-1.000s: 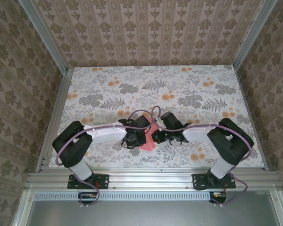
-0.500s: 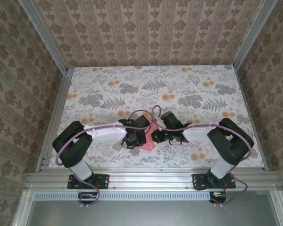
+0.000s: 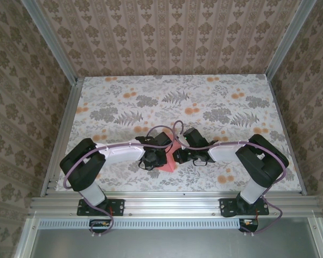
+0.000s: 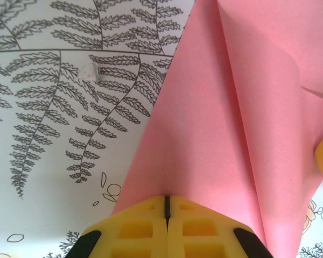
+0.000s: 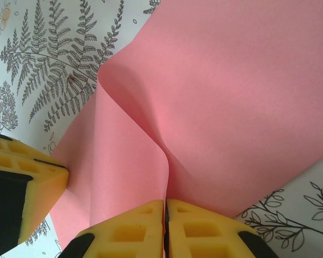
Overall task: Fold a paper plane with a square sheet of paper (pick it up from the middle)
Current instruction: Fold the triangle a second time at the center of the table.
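The pink sheet of paper (image 3: 171, 157) sits near the middle of the bench's (image 3: 204, 102) near half, between the two arms, which meet over it and hide most of it in the top view. The left end effector (image 4: 166, 203) has its yellow fingers pressed together, resting on the face of the paper (image 4: 215, 134). The right end effector (image 5: 166, 207) is likewise closed, pinching a raised crease of the paper (image 5: 231, 107), which bulges upward in soft folds. The left one's finger (image 5: 21, 177) shows just beside it. Purple cables (image 3: 175, 128) loop above both wrists. Patterned walls (image 3: 172, 37) enclose the flower-printed bench.
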You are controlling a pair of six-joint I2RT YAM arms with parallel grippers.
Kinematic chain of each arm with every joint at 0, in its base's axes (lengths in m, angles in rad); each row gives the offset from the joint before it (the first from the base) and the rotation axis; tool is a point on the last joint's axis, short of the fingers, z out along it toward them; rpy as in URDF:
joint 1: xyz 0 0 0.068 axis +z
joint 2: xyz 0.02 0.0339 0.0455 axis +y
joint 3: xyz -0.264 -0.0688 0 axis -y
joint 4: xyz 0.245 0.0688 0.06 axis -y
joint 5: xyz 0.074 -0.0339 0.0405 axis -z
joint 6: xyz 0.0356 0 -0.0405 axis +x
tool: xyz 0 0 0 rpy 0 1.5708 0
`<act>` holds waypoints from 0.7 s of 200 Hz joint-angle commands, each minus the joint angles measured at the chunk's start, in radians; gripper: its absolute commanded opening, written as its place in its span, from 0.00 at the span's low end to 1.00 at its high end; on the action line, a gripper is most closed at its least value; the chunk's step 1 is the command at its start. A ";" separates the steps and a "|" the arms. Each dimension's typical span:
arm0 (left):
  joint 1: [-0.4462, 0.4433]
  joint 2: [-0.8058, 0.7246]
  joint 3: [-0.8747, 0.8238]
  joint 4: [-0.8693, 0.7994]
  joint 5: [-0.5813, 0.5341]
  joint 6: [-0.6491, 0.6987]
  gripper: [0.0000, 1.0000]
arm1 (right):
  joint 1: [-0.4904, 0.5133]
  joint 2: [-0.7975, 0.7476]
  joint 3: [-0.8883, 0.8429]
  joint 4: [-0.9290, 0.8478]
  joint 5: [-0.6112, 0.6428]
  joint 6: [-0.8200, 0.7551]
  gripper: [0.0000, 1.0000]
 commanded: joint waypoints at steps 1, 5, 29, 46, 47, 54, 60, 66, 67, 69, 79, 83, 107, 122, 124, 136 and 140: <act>-0.006 -0.024 0.009 -0.079 -0.033 0.009 0.10 | -0.004 0.026 -0.002 -0.063 0.066 -0.015 0.11; -0.006 -0.032 0.015 -0.083 -0.036 0.009 0.11 | -0.004 0.025 -0.004 -0.062 0.067 -0.016 0.11; 0.001 -0.091 0.032 -0.077 -0.048 0.015 0.17 | -0.004 0.027 -0.007 -0.063 0.065 -0.014 0.11; 0.015 -0.139 0.023 -0.047 -0.047 0.013 0.17 | -0.004 0.027 -0.010 -0.059 0.065 -0.011 0.11; 0.015 -0.141 0.023 -0.045 -0.047 0.013 0.18 | -0.004 0.027 -0.010 -0.059 0.065 -0.010 0.11; 0.022 -0.161 0.013 -0.022 -0.039 0.014 0.18 | -0.004 0.027 -0.009 -0.060 0.064 -0.010 0.11; 0.029 -0.178 0.000 0.007 -0.032 0.014 0.18 | -0.004 0.027 -0.010 -0.059 0.065 -0.010 0.11; 0.039 -0.191 -0.016 0.043 -0.018 0.012 0.17 | -0.004 0.027 -0.010 -0.057 0.064 -0.008 0.11; 0.042 -0.193 -0.018 0.049 -0.016 0.011 0.17 | -0.004 0.027 -0.011 -0.056 0.063 -0.007 0.11; 0.046 -0.196 -0.025 0.062 -0.010 0.009 0.17 | -0.004 0.028 -0.011 -0.055 0.061 -0.007 0.11; 0.068 -0.210 -0.057 0.133 0.030 -0.001 0.17 | -0.004 0.028 -0.012 -0.053 0.061 -0.004 0.11; 0.078 -0.215 -0.072 0.166 0.047 -0.007 0.16 | -0.004 0.030 -0.012 -0.053 0.059 -0.004 0.11; 0.111 -0.212 -0.118 0.304 0.112 -0.033 0.16 | -0.004 0.031 -0.015 -0.044 0.057 0.001 0.11; 0.116 -0.201 -0.121 0.338 0.128 -0.038 0.16 | -0.004 0.030 -0.015 -0.042 0.057 0.002 0.11; 0.116 -0.198 -0.121 0.343 0.131 -0.038 0.16 | -0.004 0.031 -0.016 -0.041 0.057 0.003 0.11; 0.117 -0.183 -0.117 0.361 0.150 -0.038 0.15 | -0.004 0.032 -0.018 -0.036 0.056 0.004 0.11; 0.117 -0.177 -0.115 0.362 0.153 -0.040 0.15 | -0.004 0.033 -0.016 -0.037 0.056 0.004 0.11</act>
